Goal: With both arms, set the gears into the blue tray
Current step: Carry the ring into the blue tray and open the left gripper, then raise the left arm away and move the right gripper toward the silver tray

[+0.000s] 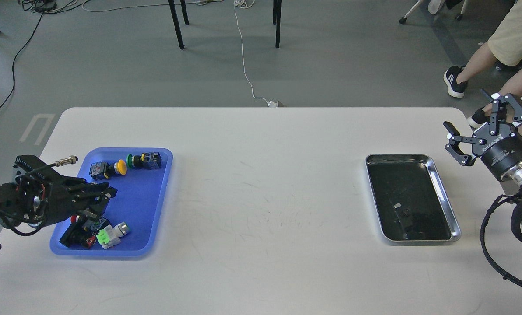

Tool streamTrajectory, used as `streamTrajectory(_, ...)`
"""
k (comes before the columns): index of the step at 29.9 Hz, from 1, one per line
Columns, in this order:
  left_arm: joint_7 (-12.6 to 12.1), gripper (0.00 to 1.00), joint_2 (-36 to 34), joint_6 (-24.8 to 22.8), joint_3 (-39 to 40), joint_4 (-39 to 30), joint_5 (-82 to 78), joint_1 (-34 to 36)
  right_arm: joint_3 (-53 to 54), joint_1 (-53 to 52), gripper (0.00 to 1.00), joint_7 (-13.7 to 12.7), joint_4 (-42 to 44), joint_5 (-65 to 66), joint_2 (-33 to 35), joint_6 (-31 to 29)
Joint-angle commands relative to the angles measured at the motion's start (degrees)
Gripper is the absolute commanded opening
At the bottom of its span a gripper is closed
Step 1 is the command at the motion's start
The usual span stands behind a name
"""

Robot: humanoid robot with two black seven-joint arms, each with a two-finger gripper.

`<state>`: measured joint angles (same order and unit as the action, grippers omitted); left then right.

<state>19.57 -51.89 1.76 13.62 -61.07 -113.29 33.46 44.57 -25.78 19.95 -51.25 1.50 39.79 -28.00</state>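
Note:
The blue tray [143, 199] lies at the table's left and holds several colourful push-button switches. My left gripper [105, 196] hovers over the tray's left edge, pointing right. Its dark fingers lie close together and I cannot make out a gap or anything held. My right gripper [471, 114] is raised beyond the table's right edge, open and empty. A tiny speck in the steel tray [443, 183] may or may not be a gear; it is too small to tell. No other gears show.
Yellow- and green-capped switches [131, 162] sit at the blue tray's far end, and more switches [96, 232] at its near end. The steel tray stands at the table's right. A person's legs [484, 65] are beyond the far right corner.

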Motion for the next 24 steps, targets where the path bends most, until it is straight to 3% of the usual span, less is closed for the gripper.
streamTrajectory(1,0.03,0.16,0.74,0.17,-0.17,3.66,0.0,-0.15,-0.01,-0.06,0.99,0.0,0.01,-0.01,0.47,0.0)
streamTrajectory(6,0.03,0.3,3.03,0.17,-0.18,5.87,0.26,-0.06,-0.01,-0.06,0.99,0.0,0.1,0.08,0.56,0.0)
streamTrajectory(9,-0.14,0.56,3.11,-0.01,-0.09,5.96,0.26,0.02,-0.09,0.03,0.99,0.0,0.01,-0.01,0.56,0.0)
streamTrajectory(15,0.03,0.63,2.94,-0.36,0.44,5.87,3.06,0.81,-0.09,0.03,0.99,0.0,0.01,0.08,0.56,0.0)
streamTrajectory(21,0.3,0.8,1.89,-0.79,0.97,3.5,26.93,6.51,-0.1,-0.06,0.99,0.0,-0.25,0.25,1.96,0.0)
streamTrajectory(24,0.12,0.91,0.74,-4.12,0.97,2.18,42.4,12.22,-0.1,-0.15,0.99,0.0,-1.48,0.69,4.24,0.0)
